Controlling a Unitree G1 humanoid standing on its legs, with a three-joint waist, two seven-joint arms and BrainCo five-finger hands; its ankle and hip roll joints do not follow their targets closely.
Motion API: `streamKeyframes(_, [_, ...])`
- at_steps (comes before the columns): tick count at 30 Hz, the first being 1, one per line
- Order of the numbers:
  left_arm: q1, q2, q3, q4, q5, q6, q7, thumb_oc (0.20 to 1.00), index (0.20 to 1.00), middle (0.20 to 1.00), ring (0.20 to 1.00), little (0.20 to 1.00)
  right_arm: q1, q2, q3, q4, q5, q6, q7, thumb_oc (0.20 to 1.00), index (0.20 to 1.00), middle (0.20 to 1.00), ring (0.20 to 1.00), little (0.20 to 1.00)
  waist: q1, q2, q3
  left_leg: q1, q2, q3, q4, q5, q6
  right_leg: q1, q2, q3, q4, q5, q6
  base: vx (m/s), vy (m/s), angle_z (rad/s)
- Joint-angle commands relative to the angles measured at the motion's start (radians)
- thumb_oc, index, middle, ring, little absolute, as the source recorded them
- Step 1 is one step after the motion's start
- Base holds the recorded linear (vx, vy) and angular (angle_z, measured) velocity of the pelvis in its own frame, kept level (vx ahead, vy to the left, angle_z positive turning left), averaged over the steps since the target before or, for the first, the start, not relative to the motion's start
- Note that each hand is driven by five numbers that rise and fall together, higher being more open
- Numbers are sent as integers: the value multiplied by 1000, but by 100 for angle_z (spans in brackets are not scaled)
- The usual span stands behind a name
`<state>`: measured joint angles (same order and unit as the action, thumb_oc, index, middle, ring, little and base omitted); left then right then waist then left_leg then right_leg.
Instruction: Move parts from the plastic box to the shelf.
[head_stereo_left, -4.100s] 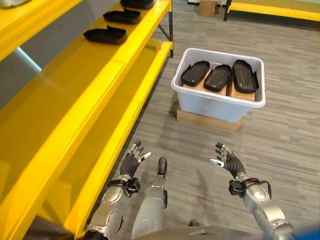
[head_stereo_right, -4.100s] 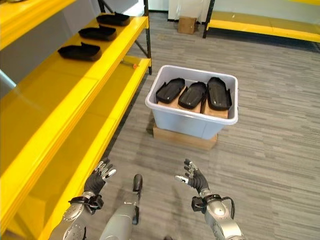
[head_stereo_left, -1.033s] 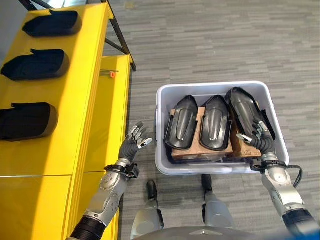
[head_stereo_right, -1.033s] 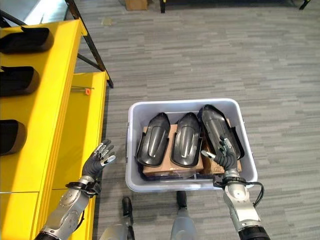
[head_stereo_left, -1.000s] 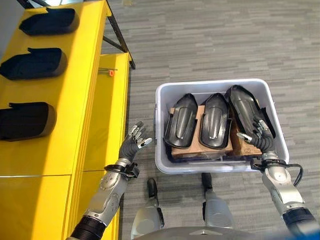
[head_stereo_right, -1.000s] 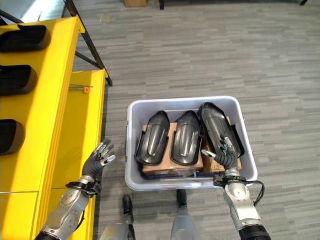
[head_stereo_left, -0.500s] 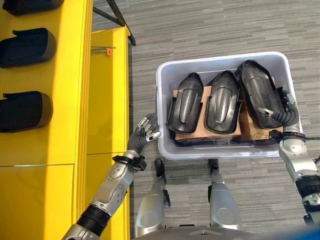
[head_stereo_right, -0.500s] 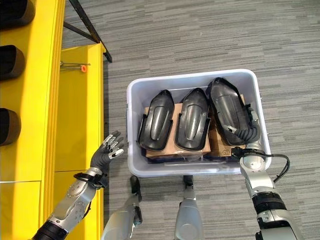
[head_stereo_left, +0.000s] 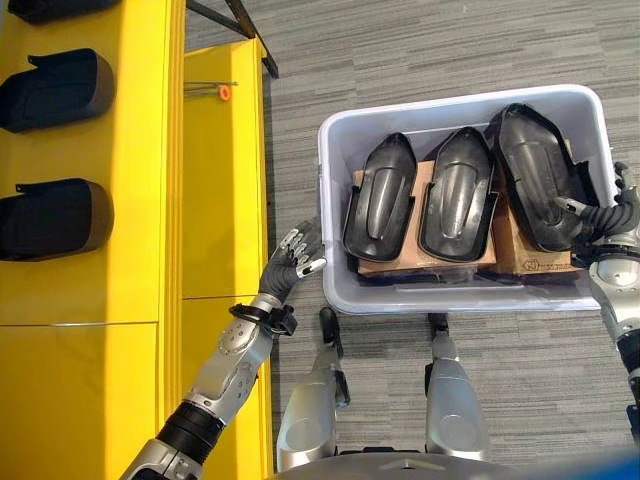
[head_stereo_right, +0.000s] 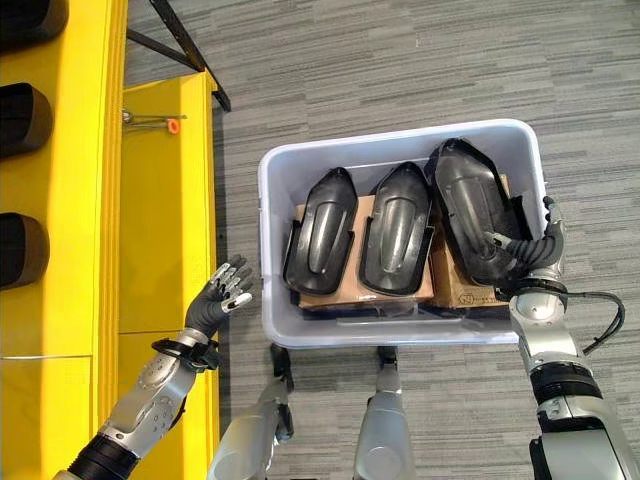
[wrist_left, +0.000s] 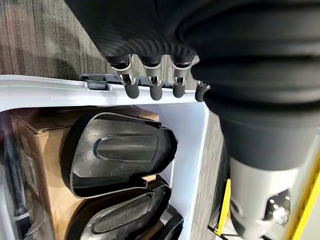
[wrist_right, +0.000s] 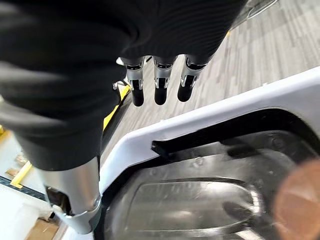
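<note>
Plastic box: pale grey, on a cardboard box beside the yellow shelf. It contains three black parts on cardboard cartons, set side by side.

Left part, middle part, right part: each has its long axis running from the box's near wall to its far wall, with the narrower, rounded end toward the far wall. The right part is the largest.

Shelf: the eye views show three more black parts lying crosswise on the upper level.

Left hand: fingers spread, holding nothing, just outside the box's left wall. Its wrist view shows straight fingers above the rim.

Right hand: at the box's right wall beside the right part, thumb against that part's near edge, fingers loosely extended. Its wrist view shows the part's glossy hollow up close.
</note>
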<state>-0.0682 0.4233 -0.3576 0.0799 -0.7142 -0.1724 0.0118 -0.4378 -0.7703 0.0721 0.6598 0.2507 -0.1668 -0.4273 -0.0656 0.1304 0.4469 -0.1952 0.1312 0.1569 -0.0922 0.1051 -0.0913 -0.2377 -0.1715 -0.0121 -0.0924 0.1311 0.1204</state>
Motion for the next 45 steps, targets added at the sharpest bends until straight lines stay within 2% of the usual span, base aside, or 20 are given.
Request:
streamKeyframes(1, [-32,5,-42,-10,-12,-54,16,1000,1000,1000,1000,1000,-87,-106,-31,38,-12,-26,-38,1000,1000,1000,1000,1000,3,-16,-47,-14,77,-37,60,-30,-46,-102,-98,15,169,-117,55,0,0,0])
streamKeyframes(6, [-51,-3,-51,-2,-9,-58,29,1000,1000,1000,1000,1000,-151,-145,-13,89,-5,-21,-58,1000,1000,1000,1000,1000,-2,-1,-36,-18,71,-27,55,-28,-48,-125,-98,29,184,-121,55,-1,5,-2])
streamKeyframes(19, [-71,-12,-60,-7,-25,-71,41,1000,1000,1000,1000,1000,-246,-182,39,140,-4,-10,-68,1000,1000,1000,1000,1000,-14,28,-4,-24,62,-7,38,-18,-52,-183,-86,55,217,-126,52,-7,-7,-5])
streamKeyframes(35, [-94,-15,-65,-9,-17,-73,55,1000,1000,1000,1000,1000,-298,-197,74,106,-38,-1,-85,1000,1000,1000,1000,1000,-22,36,16,-32,66,2,25,-12,-56,-228,-72,71,250,-134,49,1,-4,-3])
streamKeyframes(45, [-100,-11,-63,-19,-19,-79,61,1000,1000,1000,1000,1000,-352,-207,109,154,-38,7,-84,1000,1000,1000,1000,1000,-19,45,28,-44,61,-2,23,-10,-57,-258,-65,76,269,-139,45,0,0,0])
